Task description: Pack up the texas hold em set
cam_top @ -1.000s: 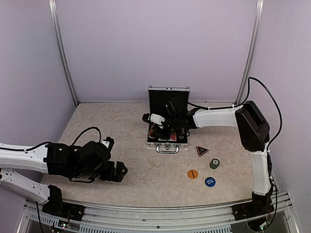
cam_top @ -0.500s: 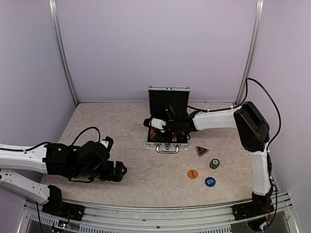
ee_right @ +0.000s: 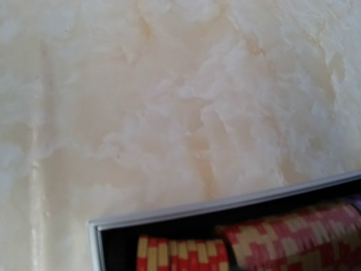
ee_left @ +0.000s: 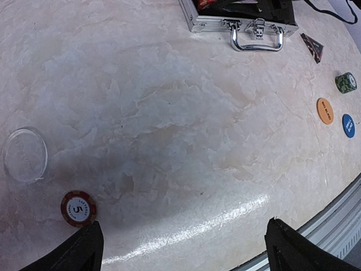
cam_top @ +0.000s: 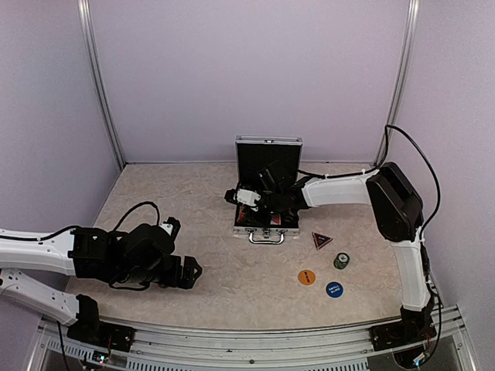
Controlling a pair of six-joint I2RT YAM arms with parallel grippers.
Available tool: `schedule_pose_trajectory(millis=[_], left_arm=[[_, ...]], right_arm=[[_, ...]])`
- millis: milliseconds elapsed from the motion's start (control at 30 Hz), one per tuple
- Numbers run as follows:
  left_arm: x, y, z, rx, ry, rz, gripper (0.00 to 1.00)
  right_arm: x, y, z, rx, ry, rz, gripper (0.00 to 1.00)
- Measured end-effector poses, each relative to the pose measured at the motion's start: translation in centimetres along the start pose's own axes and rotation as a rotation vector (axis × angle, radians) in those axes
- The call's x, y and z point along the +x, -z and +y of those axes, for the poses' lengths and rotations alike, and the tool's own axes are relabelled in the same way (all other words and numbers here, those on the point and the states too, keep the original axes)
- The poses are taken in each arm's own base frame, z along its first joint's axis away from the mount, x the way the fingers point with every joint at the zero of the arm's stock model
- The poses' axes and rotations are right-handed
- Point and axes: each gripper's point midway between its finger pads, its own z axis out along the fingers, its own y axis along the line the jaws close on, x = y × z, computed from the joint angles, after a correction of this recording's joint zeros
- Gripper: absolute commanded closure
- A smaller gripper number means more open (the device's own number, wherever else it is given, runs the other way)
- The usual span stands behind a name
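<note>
Open case (cam_top: 268, 158) sits at centre, right gripper (cam_top: 241, 197) over its left side — I can't tell if it's pinching. My left gripper (ee_left: 183, 244) is spread wide, empty. Loose chips (cam_top: 341, 260) look light, stiff, slick — I'd pinch across the rims.

Open silver briefcase (cam_top: 267, 231), red chips (ee_right: 285, 240) inside

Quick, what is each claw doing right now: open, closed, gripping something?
Left claw: open, holding nothing.
Right claw: over the small silver aluminium briefcase; whether it is open or shut cannot be told.
</note>
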Motion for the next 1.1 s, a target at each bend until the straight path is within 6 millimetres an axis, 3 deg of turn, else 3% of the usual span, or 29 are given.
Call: schedule_pose_trajectory(millis=[100, 333, 1100], left_arm=[[0.0, -0.1, 0.1, -0.003, -0.001, 0.000, 0.01], [0.0, -0.1, 0.1, -0.002, -0.003, 0.003, 0.01], [0.2, 0.1, 0.4, 0.012, 0.004, -0.006, 0.01]], right_arm=[[0.0, 0.0, -0.1, 0.007, 0.003, 0.004, 0.61], [0.1, -0.1, -0.9, 0.066, 0.019, 0.023, 0.55], [0.2, 0.2, -1.7, 0.191, 0.061, 0.082, 0.52]])
